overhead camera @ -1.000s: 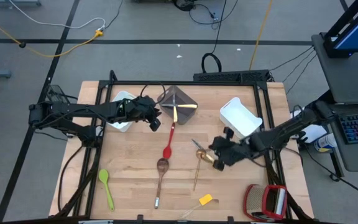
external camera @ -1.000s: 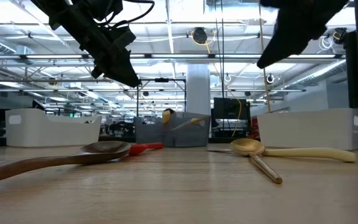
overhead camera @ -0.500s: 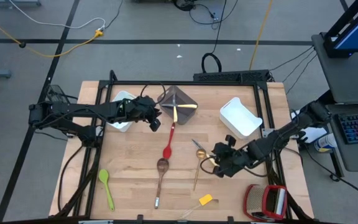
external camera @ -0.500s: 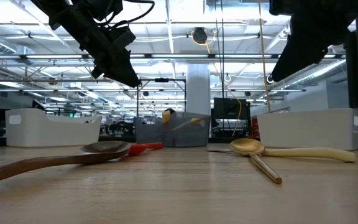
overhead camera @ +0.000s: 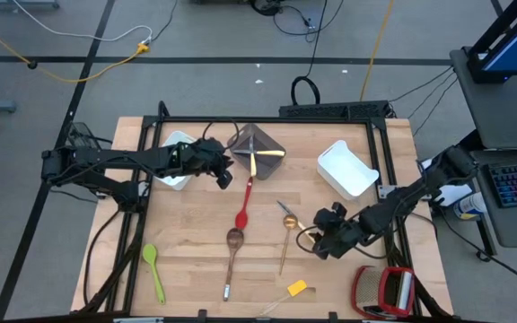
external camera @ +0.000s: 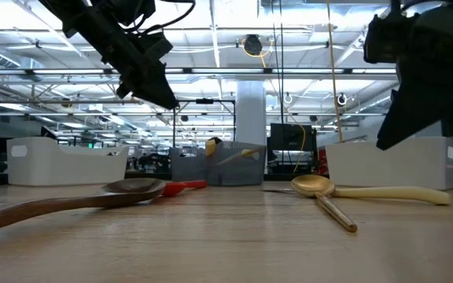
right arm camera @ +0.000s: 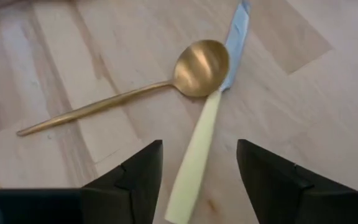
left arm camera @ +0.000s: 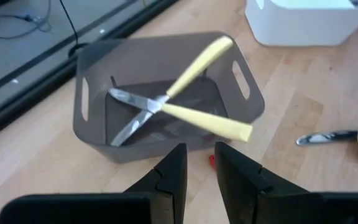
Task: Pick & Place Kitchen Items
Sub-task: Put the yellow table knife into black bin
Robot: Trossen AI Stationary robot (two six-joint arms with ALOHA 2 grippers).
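Pale-handled knife point(right arm camera: 194, 152) between spread right gripper point(right arm camera: 197, 180) fingers; left gripper point(left arm camera: 197, 174) narrowly parted, seemingly empty.

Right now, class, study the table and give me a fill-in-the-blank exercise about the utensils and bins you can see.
1. The grey bin holds two pale-handled ____.
2. The right tool, fingers apart, hovers over a knife whose blade lies beside the ____ spoon.
3. The green spoon lies near the table's ____ edge in the high view.
4. The left tool holds ____.

Missing words: knives; gold; left; nothing
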